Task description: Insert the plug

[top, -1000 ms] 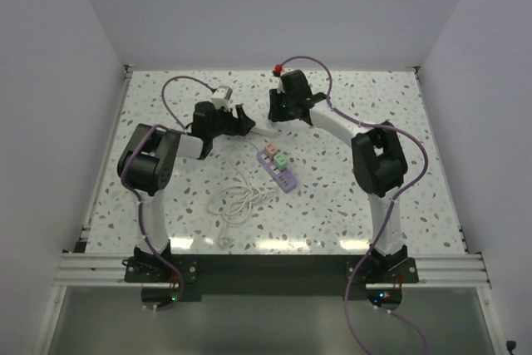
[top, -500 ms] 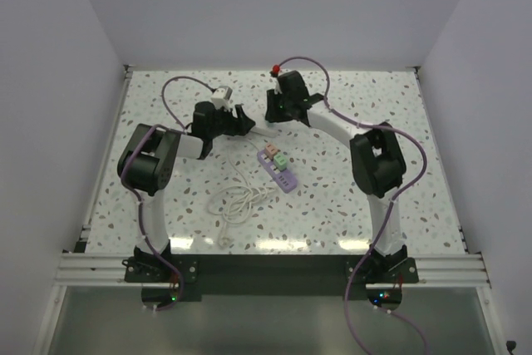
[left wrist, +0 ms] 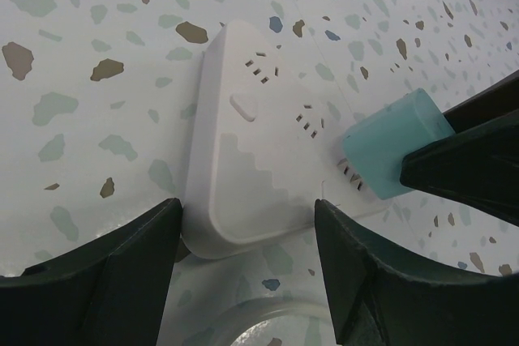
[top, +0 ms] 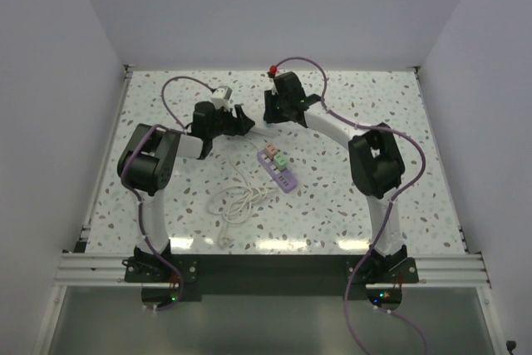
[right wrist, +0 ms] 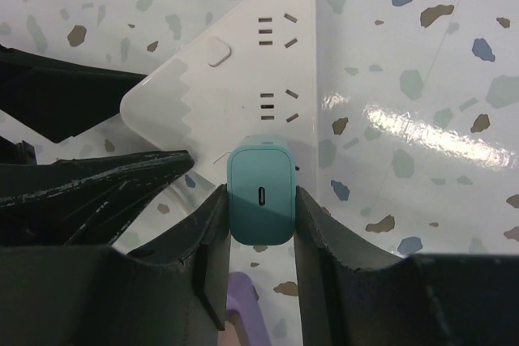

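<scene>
- The right gripper [right wrist: 259, 215] is clamped on the teal plug [right wrist: 260, 182], one finger flat against each side. The plug's back face, with a small oval port, looks up at the wrist camera.
- The plug's long axis runs straight away from that camera, down toward the white power strip [right wrist: 235, 70]. Its prongs are hidden under the body, so I cannot tell whether they have entered the slots or only rest above them.
- In the right wrist view the plug sits at the 6 o'clock end of the strip's socket row. Two free slot groups lie beyond it toward 12 o'clock, and a small raised button sits toward 10 o'clock.
- My judgement is that what remains is a straight push along the plug's axis, not a sideways move, and the right arm is the one placed to make it.
- The left gripper [left wrist: 247, 215] comes in from 9 o'clock of the plug. Its jaws are spread around a corner of the strip, one on each edge. They look to be touching or very nearly so, but I cannot tell whether they pinch it.
- The strip lies flat on the speckled table [right wrist: 422, 79], between the two grippers.
- At 5 o'clock from the grippers in the top view lies a purple power strip [top: 281, 170], well apart, with a loose white cable [top: 237, 201] beside it.
- No brand, label or writing can be read on any of them.
</scene>
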